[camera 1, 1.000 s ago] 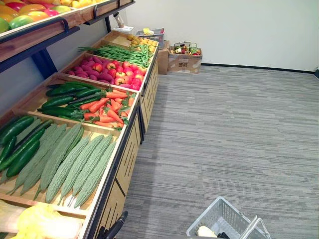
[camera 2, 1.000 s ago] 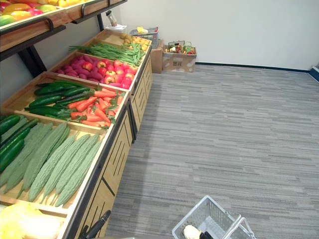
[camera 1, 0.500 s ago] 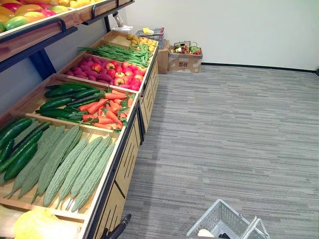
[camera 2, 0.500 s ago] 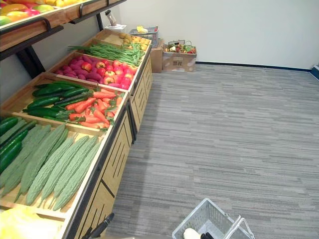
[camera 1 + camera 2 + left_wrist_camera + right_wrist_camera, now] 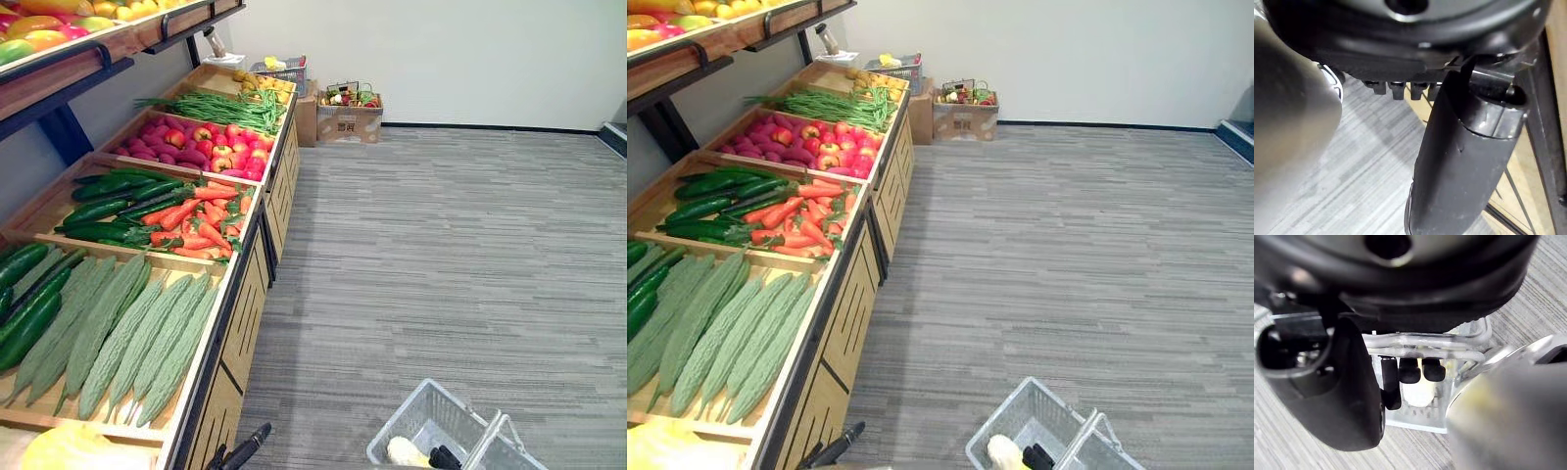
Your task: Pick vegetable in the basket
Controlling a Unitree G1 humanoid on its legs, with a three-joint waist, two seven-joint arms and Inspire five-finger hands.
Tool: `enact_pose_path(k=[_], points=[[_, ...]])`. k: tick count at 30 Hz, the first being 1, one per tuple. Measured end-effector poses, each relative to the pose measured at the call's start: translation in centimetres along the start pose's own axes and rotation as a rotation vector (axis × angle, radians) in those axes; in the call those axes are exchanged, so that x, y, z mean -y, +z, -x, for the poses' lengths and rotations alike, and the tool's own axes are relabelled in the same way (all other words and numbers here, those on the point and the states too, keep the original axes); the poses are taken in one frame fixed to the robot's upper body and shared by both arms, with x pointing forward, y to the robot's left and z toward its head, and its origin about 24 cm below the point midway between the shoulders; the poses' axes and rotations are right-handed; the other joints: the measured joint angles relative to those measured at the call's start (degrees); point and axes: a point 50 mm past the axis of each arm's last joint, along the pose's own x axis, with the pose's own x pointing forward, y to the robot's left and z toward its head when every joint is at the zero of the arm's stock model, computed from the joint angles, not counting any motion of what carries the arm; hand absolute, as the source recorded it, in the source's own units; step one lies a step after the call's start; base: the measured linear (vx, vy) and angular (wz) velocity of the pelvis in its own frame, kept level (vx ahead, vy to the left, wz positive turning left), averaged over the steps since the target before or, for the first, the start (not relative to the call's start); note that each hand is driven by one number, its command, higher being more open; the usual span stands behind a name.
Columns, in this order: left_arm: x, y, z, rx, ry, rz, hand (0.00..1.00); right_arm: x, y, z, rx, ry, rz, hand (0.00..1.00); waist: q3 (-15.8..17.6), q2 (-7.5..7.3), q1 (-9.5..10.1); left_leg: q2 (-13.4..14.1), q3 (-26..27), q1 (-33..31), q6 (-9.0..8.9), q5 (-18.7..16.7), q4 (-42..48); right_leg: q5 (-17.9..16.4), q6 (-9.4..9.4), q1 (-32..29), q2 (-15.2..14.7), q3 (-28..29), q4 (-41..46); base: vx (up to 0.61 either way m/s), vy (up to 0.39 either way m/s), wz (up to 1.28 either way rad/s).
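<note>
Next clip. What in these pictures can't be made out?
- Pale item in the basket: cut by the eye views' bottom edge. In the right wrist view it is blurred behind the right hand, which grips the basket. Kind unclear.
- Left hand: mostly cut off by the same edge.
- Contents of the far cardboard box: too small to name.
- Yellow produce at the stand's near end: cut by the bottom edge.

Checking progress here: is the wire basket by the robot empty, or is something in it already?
Not empty: one pale item lies inside the wire basket; I cannot tell what it is.
</note>
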Motion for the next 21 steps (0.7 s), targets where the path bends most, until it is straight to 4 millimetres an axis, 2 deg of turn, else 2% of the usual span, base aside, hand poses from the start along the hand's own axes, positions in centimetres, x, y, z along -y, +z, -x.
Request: enact_pose_path(k=[2, 3, 4, 6, 9, 10, 11, 12, 14, 15, 16, 17, 19, 20, 21], points=[[-0.4, 0.4, 0.0, 0.004, 0.004, -0.008, 1.0, 0.0, -0.5, 0.1, -0.001, -0.002, -0.019, 0.0, 0.7, -1.2, -0.55, -2.5, -0.7, 1.2, 1.05, 0.2, -1.7, -2.6, 2.47, -2.1, -3.7, -2.0, 5.8, -0.15, 0.115, 0.11], [-0.5, 0.4, 0.0, -0.003, 0.004, -0.006, 1.0, -0.1, -0.4, 0.1, 0.005, 0.0, -0.021, 0.0, 0.8, -1.35, -0.69, -2.9, -0.7, 1.6, 1.48, 0.4, -2.6, -2.7, 2.91, -2.6, -4.4, -2.8, 6.9, -0.08, 0.106, 0.0], [-0.7, 0.4, 0.0, -0.013, 0.001, -0.01, 1.0, -0.4, -0.2, 0.0, 0.013, 0.008, -0.021, 0.0, 1.6, -0.99, -1.17, -3.0, -0.8, 2.8, 2.17, 0.8, -3.8, -1.9, 4.19, -3.4, -5.2, -4.3, 9.5, -0.05, 0.077, 0.04], [-0.8, 0.6, 0.0, -0.007, 0.004, -0.014, 1.0, -0.5, -0.2, 0.0, 0.015, 0.006, -0.046, 0.0, 2.1, -1.31, -1.92, -2.1, -2.1, 4.0, 2.22, 0.9, -4.2, -2.7, 3.3, -3.7, -5.5, -6.4, 11.5, -0.03, 0.029, 0.25], [-0.8, 1.3, -0.1, 0.013, 0.0, -0.02, 1.0, -0.8, -0.8, 0.1, 0.005, 0.004, -0.101, 0.0, 2.5, -2.18, -2.07, -0.2, -4.5, 4.3, 1.38, 0.4, -5.3, -2.3, 3.01, -4.7, -5.6, -6.0, 5.9, 0.08, -0.114, 0.43], [-0.8, 1.5, -0.2, 0.021, 0.0, -0.02, 1.0, -0.9, -0.8, 0.1, 0.003, 0.005, -0.108, 0.0, 2.8, -2.57, -2.06, 0.4, -5.3, 4.5, 0.94, 0.2, -5.8, 0.2, 2.08, -4.8, -5.8, -6.8, 3.5, 0.24, -0.166, 0.22], [-0.8, 1.5, -0.2, 0.017, 0.005, -0.012, 1.0, -0.9, -1.1, 0.1, -0.013, 0.006, -0.11, 0.0, 2.7, -3.2, -2.02, 1.0, -5.0, 4.9, -1.43, 0.3, -5.2, 2.0, 0.69, -4.0, -4.9, -8.5, 2.3, 0.36, -0.204, 0.18], [-0.6, 1.1, -0.2, -0.002, 0.002, -0.01, 1.0, -0.7, -0.8, 0.1, -0.004, 0.002, -0.103, 0.0, 3.2, -2.05, -1.9, 2.5, -4.8, 4.8, -1.91, -0.8, -3.1, 1.7, 0.2, -3.4, -3.9, -9.8, 3.2, 0.34, -0.144, 0.11], [-0.4, 1.0, -0.2, -0.008, 0.0, -0.018, 1.0, -0.6, -0.7, 0.0, -0.008, 0.001, -0.101, 0.0, 3.4, -1.58, -2.04, 3.8, -4.8, 5.8, -2.66, -1.6, -3.0, -0.2, -0.81, -3.2, -3.2, -10.8, 5.4, 0.31, -0.127, 0.03], [-0.3, 1.2, -0.3, -0.002, -0.002, -0.029, 1.0, -0.7, -0.8, 0.0, -0.012, 0.004, -0.101, 0.0, 3.3, -1.5, -2.07, 3.8, -4.2, 7.1, -2.74, -1.7, -3.5, -3.7, -1.36, -3.3, -3.6, -10.9, 8.6, 0.24, -0.091, 0.03], [-0.3, 1.2, -0.3, -0.002, -0.001, -0.03, 1.0, -0.7, -0.8, 0.0, -0.012, 0.005, -0.101, 0.0, 3.3, -1.65, -2.08, 3.7, -3.9, 7.3, -2.74, -1.7, -3.5, -4.2, -1.4, -3.4, -3.7, -10.9, 9.1, 0.23, -0.054, 0.05], [-0.3, 1.3, -0.3, 0.001, 0.001, -0.032, 1.0, -0.9, -1.0, 0.1, -0.017, 0.007, -0.104, 0.0, 3.1, -2.13, -2.1, 3.2, -3.1, 7.8, -2.55, -1.7, -2.3, -6.3, -1.43, -3.3, -4.5, -10.8, 11.0, 0.2, -0.03, 0.04], [-0.5, 1.5, -0.3, 0.007, 0.008, -0.028, 1.0, -1.0, -1.3, 0.1, -0.027, 0.01, -0.1, 0.0, 2.4, -2.76, -2.49, 3.1, -3.1, 6.9, -1.2, -2.5, 2.3, -8.8, -1.11, -2.3, -5.5, -10.7, 12.2, 0.3, -0.074, 0.04], [-0.7, 1.3, -0.2, 0.006, 0.017, -0.014, 1.0, -0.8, -1.6, 0.2, -0.037, 0.005, -0.099, 0.0, 0.8, -3.06, -2.54, 3.2, -3.5, 5.0, -1.02, -3.2, 6.6, -10.0, -1.1, -2.1, -5.6, -10.6, 11.9, 0.34, -0.098, 0.08], [-0.5, 1.3, -0.3, 0.01, 0.013, 0.003, 1.0, -0.5, -1.4, 0.2, -0.036, -0.002, -0.095, 0.0, -0.2, -2.24, -2.89, 4.8, -4.6, 1.7, -1.55, -5.1, 13.4, -10.5, -1.37, -1.2, -4.9, -11.3, 10.9, 0.3, -0.077, 0.14]])
